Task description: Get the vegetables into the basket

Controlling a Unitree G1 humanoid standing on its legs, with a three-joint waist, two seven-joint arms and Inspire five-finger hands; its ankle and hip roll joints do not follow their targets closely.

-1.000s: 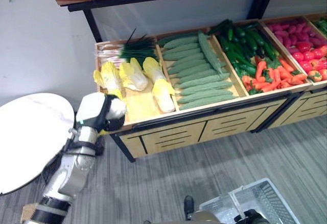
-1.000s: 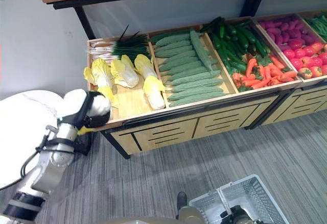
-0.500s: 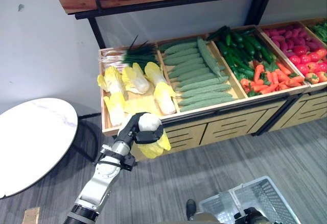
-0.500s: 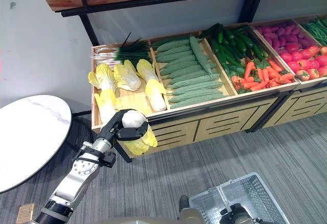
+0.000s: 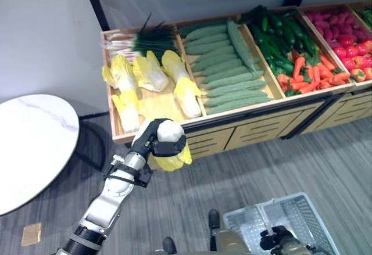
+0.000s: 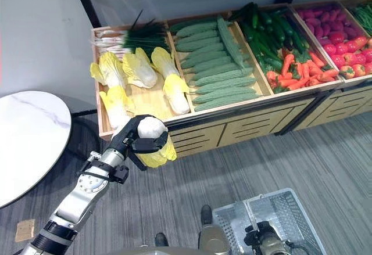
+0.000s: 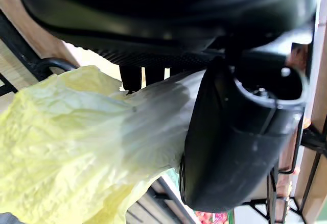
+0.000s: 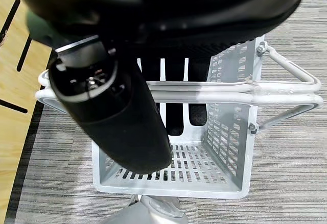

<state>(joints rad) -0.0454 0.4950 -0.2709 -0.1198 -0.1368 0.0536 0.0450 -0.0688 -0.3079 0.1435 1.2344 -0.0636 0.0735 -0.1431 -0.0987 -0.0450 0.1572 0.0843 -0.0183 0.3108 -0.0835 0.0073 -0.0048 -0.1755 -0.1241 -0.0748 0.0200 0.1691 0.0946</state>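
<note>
Yellow cabbage (image 5: 173,161) gripped by left hand (image 5: 161,140), held off veg stand (image 5: 174,128). Basket (image 8: 225,132) handle clasped by right hand (image 8: 115,122).

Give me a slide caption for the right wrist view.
Right robot hand curled around the handles of an empty grey basket held above striped grey flooring.

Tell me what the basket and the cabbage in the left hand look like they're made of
The basket looks like light grey moulded plastic with slotted walls and floor, matte; its handles look like pale coated wire. The cabbage, held in the left hand, has crinkled yellow leaves and a white stem with an even sheen, possibly an artificial prop; I can't be sure. The right hand holds the handles.
</note>
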